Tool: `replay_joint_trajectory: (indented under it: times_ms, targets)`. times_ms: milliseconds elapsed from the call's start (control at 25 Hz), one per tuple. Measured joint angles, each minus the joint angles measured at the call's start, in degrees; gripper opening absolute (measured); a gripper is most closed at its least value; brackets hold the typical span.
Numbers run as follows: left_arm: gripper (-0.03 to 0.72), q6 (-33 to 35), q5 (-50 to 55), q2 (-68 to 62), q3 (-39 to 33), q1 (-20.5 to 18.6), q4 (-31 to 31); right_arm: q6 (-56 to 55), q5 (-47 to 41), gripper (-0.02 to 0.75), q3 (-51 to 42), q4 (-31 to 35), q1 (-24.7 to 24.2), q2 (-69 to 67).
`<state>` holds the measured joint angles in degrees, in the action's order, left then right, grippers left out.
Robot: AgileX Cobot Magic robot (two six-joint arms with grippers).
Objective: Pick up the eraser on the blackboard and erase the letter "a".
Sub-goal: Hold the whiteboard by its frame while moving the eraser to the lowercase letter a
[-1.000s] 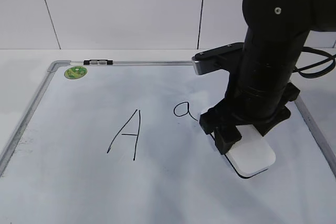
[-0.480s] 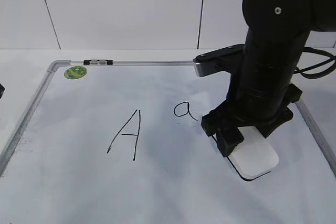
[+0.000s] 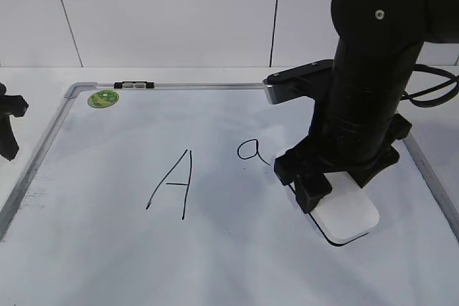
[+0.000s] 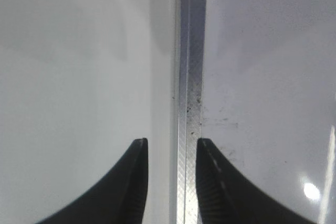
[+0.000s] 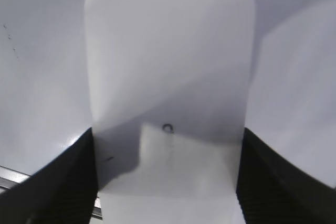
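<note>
The white eraser (image 3: 349, 218) lies on the blackboard (image 3: 107, 249), a white board with a silver frame, at its right side. My right gripper (image 3: 324, 193) is shut on the eraser, with one finger on each long side; in the right wrist view (image 5: 167, 182) the eraser (image 5: 168, 61) fills the gap between the fingers. The small letter "a" (image 3: 249, 150) is just left of that gripper and untouched. My left gripper (image 3: 8, 128) is at the board's left edge. In the left wrist view (image 4: 170, 148) it is open and empty, its fingers straddling the board's frame (image 4: 190, 77).
A taller capital "A" (image 3: 172, 184) is drawn left of the small "a". A round green magnet (image 3: 103, 98) sits at the board's far left corner, next to a small clip (image 3: 134, 85) on the top frame. A white wall stands behind.
My left gripper has come into the exterior view at the left edge. The right gripper and eraser stayed in place, right of the "a".
</note>
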<state>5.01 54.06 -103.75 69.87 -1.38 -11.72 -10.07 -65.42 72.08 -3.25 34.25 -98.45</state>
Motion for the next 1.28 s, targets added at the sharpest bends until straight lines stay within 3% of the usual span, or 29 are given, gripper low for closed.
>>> replay_joint_trajectory:
  times_ms: [1160, 1280]
  targets:
    - [0.235, 1.14, 0.73, -8.59, 1.65, -0.13, -2.68, 0.0, 0.23, 0.56, 0.0, 0.0, 0.0, 0.0]
    - [0.207, 1.14, 0.73, -8.59, 1.65, -0.13, -2.81, 0.0, 0.23, 0.56, 0.0, 0.0, 0.0, 0.0]
